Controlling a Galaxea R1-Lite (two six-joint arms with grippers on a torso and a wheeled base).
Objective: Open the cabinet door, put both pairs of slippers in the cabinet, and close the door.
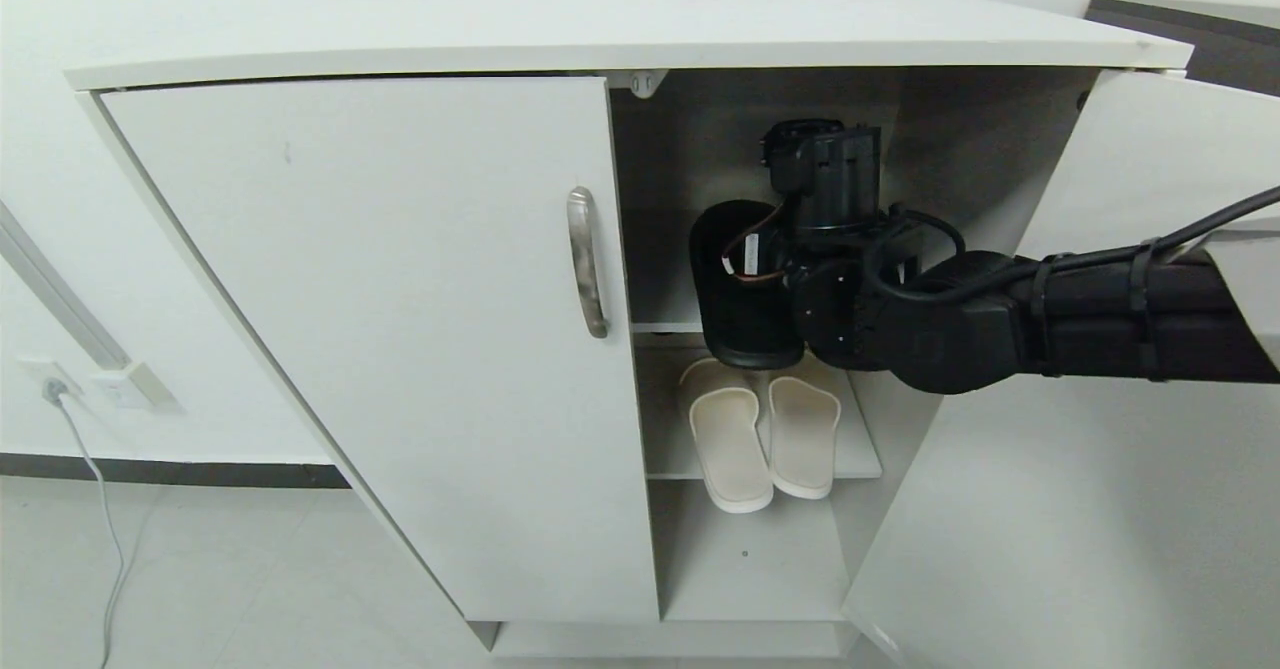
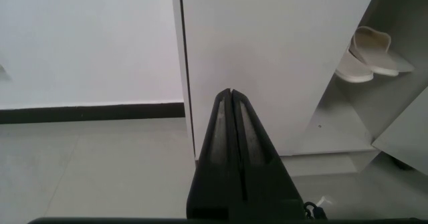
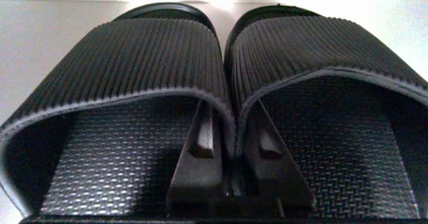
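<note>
Right claw (image 3: 231,152) pinches the black slippers (image 3: 154,70) by their touching inner straps, at the cabinet's (image 1: 600,39) upper shelf (image 1: 655,326). White slippers (image 1: 765,434) sit one shelf below. Rubber likely light and bendy. Left claw (image 2: 231,117) pressed together, low by the left door.

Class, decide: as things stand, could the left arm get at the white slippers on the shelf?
Probably yes: the white slippers lie in the open half beside the closed door, and the right gripper holds the black slippers higher up, leaving their front free.
</note>
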